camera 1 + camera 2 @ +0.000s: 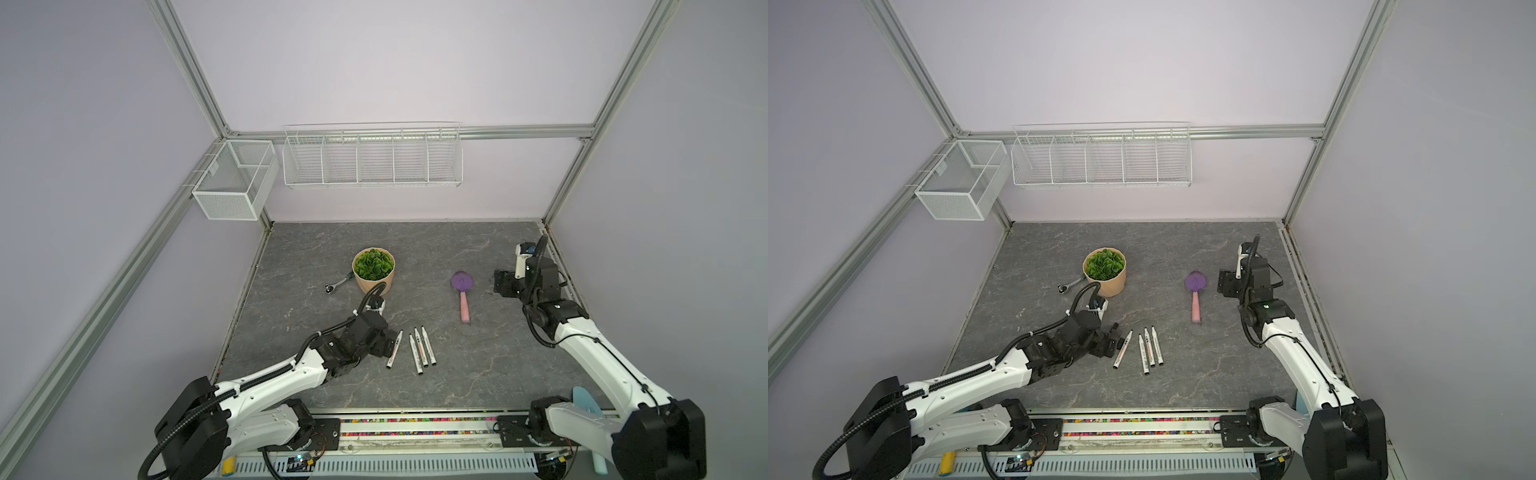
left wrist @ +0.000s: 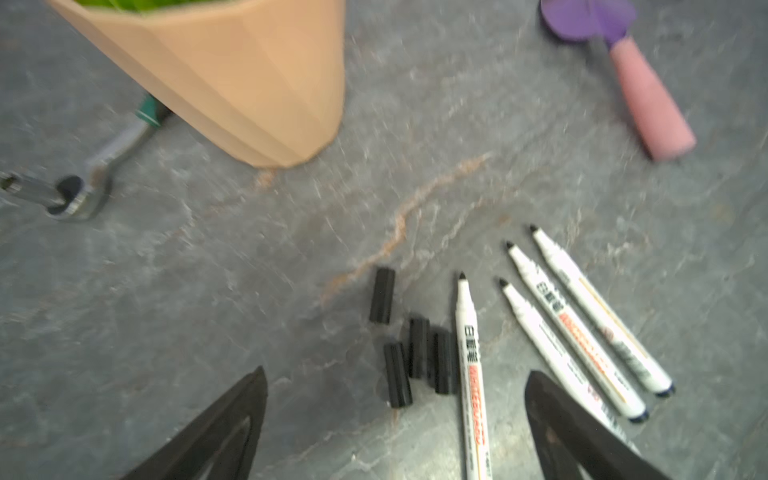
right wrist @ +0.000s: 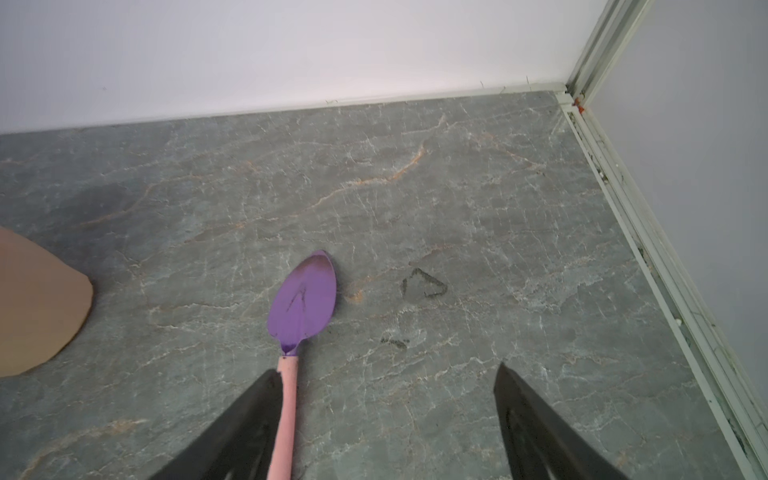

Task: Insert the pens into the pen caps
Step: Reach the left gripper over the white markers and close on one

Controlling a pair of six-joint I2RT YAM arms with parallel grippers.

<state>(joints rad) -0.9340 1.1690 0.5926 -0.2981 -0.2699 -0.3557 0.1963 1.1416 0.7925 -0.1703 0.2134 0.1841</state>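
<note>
Left gripper (image 2: 397,372) is hovering wide open, empty, over the clustered pen caps (image 2: 417,347); closing carelessly could scatter them or nudge the adjacent marker pen (image 2: 471,374).

Left wrist view blurs the 4 pen caps (image 2: 417,347)

Pale lilac walls (image 1: 395,62), edged with aluminium rails (image 1: 519,131), enclose a grey marbled tabletop (image 1: 457,395). A white wire rack (image 1: 372,160), seemingly five-bayed, hangs beside a mesh basket (image 1: 232,183).
</note>
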